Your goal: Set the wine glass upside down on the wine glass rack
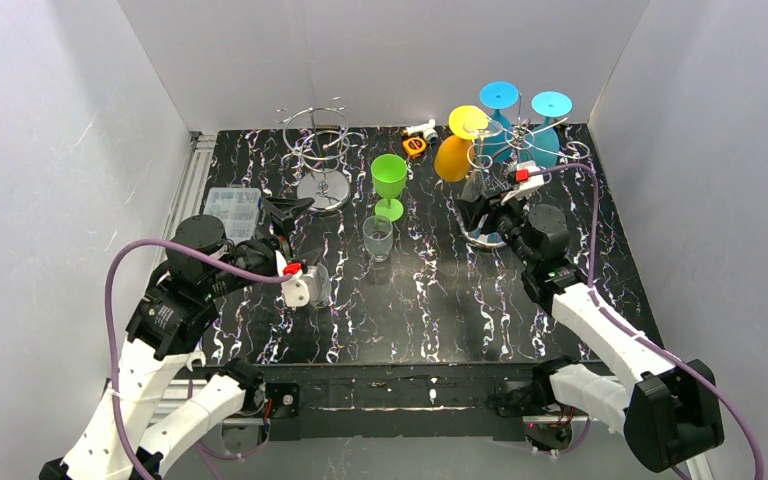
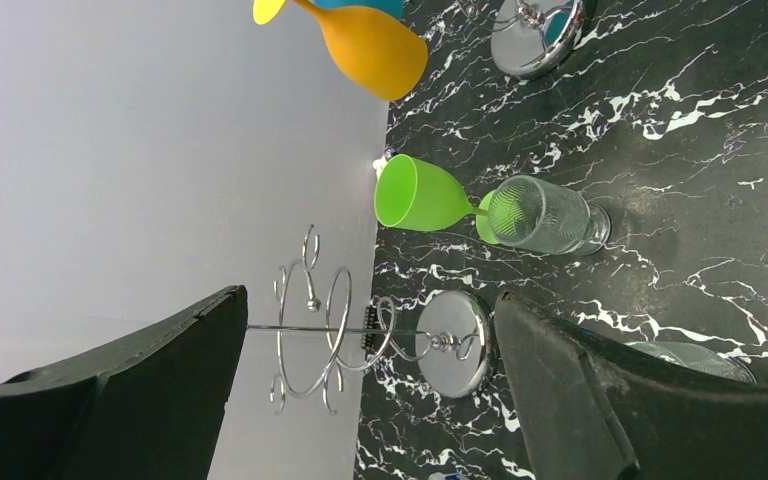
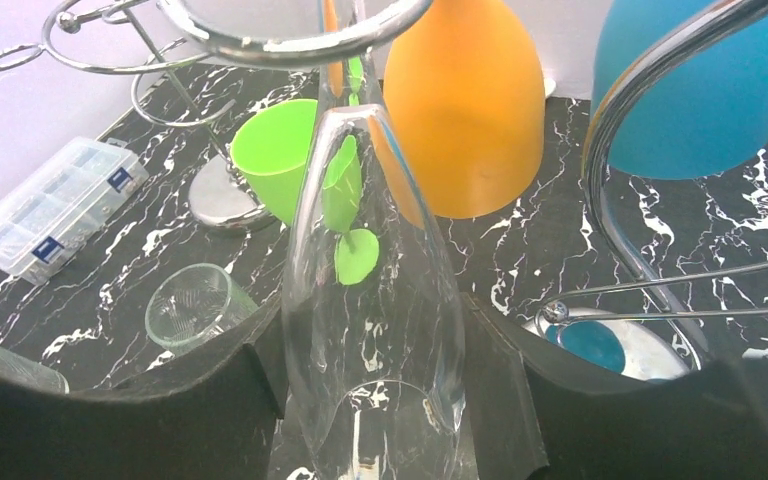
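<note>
Gripping the inverted wine glass (image 3: pixel 375 250), right end effector (image 3: pixel 385 420) at rack (image 3: pixel 295 47).

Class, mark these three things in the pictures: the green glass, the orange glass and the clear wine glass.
green glass (image 1: pixel 389 174), top external view, on its bowl.
orange glass (image 3: pixel 465 110), right wrist view, on its bowl.
clear wine glass (image 3: pixel 375 320), right wrist view, on its bowl wall.

The clear wine glass (image 3: pixel 375 300) runs off the bottom edge of the right wrist view. The blue glass (image 3: pixel 705 120) is cut off at the top.
</note>
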